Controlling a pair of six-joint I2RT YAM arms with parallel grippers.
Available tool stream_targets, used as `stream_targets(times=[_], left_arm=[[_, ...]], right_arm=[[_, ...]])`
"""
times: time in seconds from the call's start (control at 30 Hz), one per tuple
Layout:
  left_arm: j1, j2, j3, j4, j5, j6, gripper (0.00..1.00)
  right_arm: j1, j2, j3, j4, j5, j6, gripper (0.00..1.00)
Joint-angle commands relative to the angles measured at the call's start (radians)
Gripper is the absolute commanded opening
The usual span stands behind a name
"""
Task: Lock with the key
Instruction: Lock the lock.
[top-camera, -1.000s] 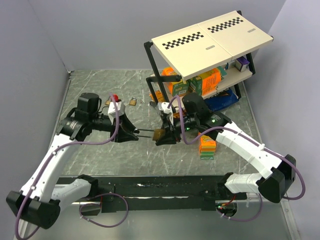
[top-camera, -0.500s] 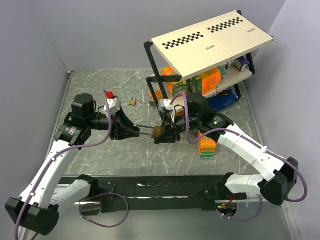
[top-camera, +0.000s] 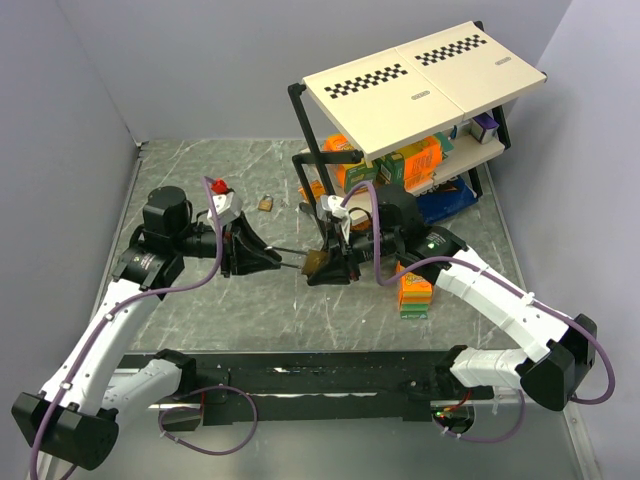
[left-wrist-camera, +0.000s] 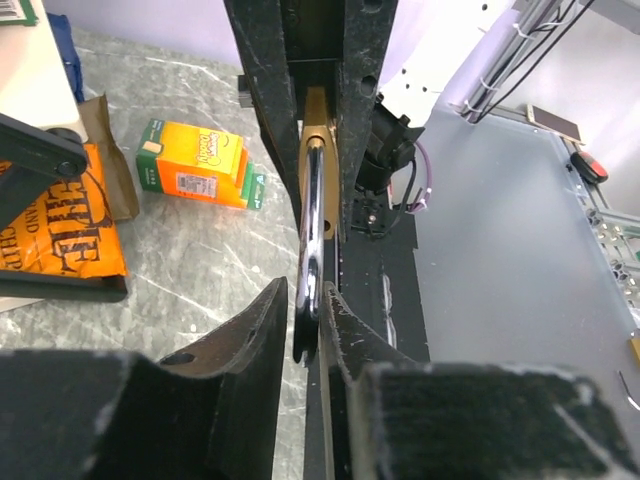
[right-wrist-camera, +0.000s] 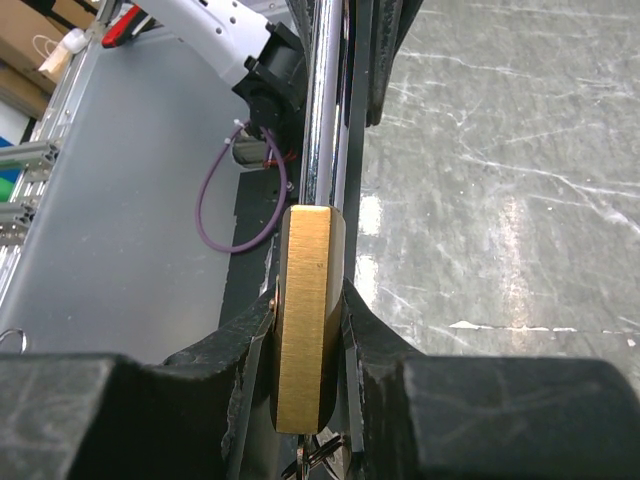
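A brass padlock (top-camera: 315, 263) with a long chrome shackle (top-camera: 288, 260) hangs between both grippers above the table's middle. My right gripper (top-camera: 328, 265) is shut on the brass body (right-wrist-camera: 308, 320), its fingers (right-wrist-camera: 375, 335) pressing both flat sides. My left gripper (top-camera: 268, 258) is shut on the far end of the shackle (left-wrist-camera: 312, 230), with the brass body (left-wrist-camera: 318, 120) beyond it between the right fingers. A small key ring (right-wrist-camera: 322, 462) shows just below the body in the right wrist view and is mostly hidden. Whether a key sits in the keyhole I cannot tell.
A black rack (top-camera: 300, 110) with a checker-marked top and orange packages stands at the back right. An orange box stack (top-camera: 415, 290) lies under the right arm. A small padlock (top-camera: 265, 203) and a red object (top-camera: 220, 187) lie behind the left gripper.
The left arm has risen a little and turned its wrist. The padlock and right gripper shifted slightly up and left. The left gripper has closed further; the right grip is unchanged.
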Motion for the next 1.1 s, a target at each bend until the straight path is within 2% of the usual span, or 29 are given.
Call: stream_targets(times=[0.0, 0.4, 0.53, 0.67, 0.7, 0.8, 0.97, 1.07], left_arm=[[-0.018, 0.004, -0.011, 0.042, 0.028, -0.024, 0.23], [-0.036, -0.004, -0.025, 0.083, 0.008, -0.064, 0.24], [-0.056, -0.002, -0.026, 0.106, -0.009, -0.084, 0.28], [-0.082, -0.007, -0.034, 0.105, -0.029, -0.09, 0.19], [-0.084, -0.006, -0.038, 0.103, -0.029, -0.09, 0.13], [-0.092, -0.01, -0.046, 0.117, -0.033, -0.109, 0.01], [-0.128, -0.01, -0.069, 0.232, -0.069, -0.214, 0.01], [-0.19, 0.005, -0.075, 0.281, -0.105, -0.245, 0.01]], right_arm=[[0.003, -0.028, 0.012, 0.126, -0.037, 0.028, 0.0], [0.001, -0.025, 0.009, 0.13, -0.043, 0.027, 0.0], [0.001, -0.025, 0.009, 0.129, -0.043, 0.024, 0.0], [0.001, -0.022, 0.009, 0.133, -0.046, 0.025, 0.0], [0.003, -0.024, 0.006, 0.141, -0.046, 0.027, 0.0], [0.007, -0.025, 0.0, 0.152, -0.048, 0.034, 0.0], [0.021, -0.007, 0.003, 0.175, -0.048, 0.048, 0.0], [0.04, 0.011, 0.005, 0.224, -0.048, 0.076, 0.0]])
